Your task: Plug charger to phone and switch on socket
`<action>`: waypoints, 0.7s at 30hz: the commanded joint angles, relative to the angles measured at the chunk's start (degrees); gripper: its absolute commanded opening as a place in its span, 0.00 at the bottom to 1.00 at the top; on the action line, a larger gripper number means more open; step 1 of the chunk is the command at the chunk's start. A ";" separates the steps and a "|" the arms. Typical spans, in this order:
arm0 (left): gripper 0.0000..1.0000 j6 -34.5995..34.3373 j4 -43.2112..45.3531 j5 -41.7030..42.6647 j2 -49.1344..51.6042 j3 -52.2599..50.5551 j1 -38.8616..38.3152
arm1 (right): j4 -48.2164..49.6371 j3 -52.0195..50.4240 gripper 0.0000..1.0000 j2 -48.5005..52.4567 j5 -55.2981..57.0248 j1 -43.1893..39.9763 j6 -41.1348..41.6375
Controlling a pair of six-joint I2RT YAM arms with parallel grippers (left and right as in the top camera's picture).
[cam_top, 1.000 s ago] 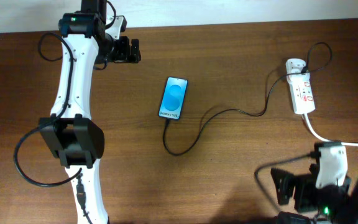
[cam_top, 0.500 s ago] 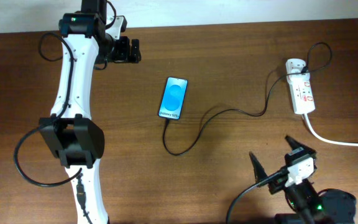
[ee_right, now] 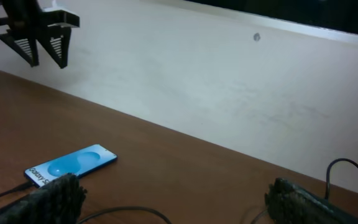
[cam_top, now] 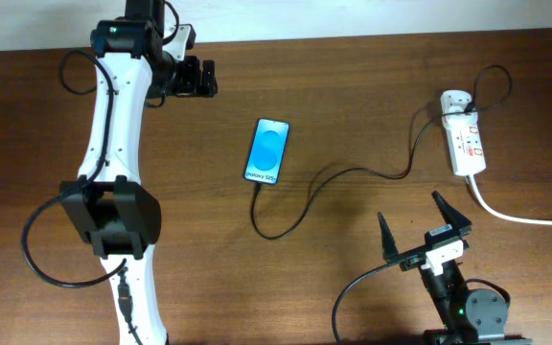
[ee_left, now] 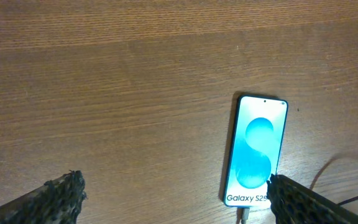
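The phone (cam_top: 267, 151) lies screen up at the table's middle, its blue screen lit; it also shows in the left wrist view (ee_left: 257, 150) and the right wrist view (ee_right: 73, 165). The charger cable (cam_top: 338, 174) runs from the phone's near end, where its plug tip (ee_left: 244, 215) sits at the port, in a loop to the white adapter (cam_top: 456, 99) on the socket (cam_top: 468, 146) at the far right. My left gripper (cam_top: 199, 79) is open and empty, up left of the phone (ee_left: 174, 183). My right gripper (cam_top: 422, 230) is open and empty, near the front, below the socket (ee_right: 173, 186).
The socket's thick white cord (cam_top: 516, 216) trails off the right edge, just right of my right gripper. The left arm (cam_top: 113, 144) stretches along the left side of the table. A pale wall (ee_right: 229, 81) borders the far edge.
My right arm has swung from the bottom right corner to the left, and its open gripper now points toward the far edge. The left arm, phone and cable have not moved.
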 commanded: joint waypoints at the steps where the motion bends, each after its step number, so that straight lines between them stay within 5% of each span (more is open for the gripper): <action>1: 0.99 0.07 -0.04 -0.59 0.48 0.04 -0.13 | -2.32 -0.50 0.98 -0.61 1.88 -0.79 0.39; 4: 0.99 0.07 -0.04 -0.59 0.48 0.04 -0.13 | -9.62 -0.50 0.99 -0.61 4.44 -1.20 0.46; 14: 0.99 0.07 -0.04 -0.59 0.48 0.04 -0.13 | -10.93 -0.48 0.98 -0.61 15.10 -1.20 12.07; 21: 0.99 0.07 -0.04 -0.59 0.48 0.04 -0.13 | -10.95 -0.50 0.98 -0.61 14.67 -1.03 9.22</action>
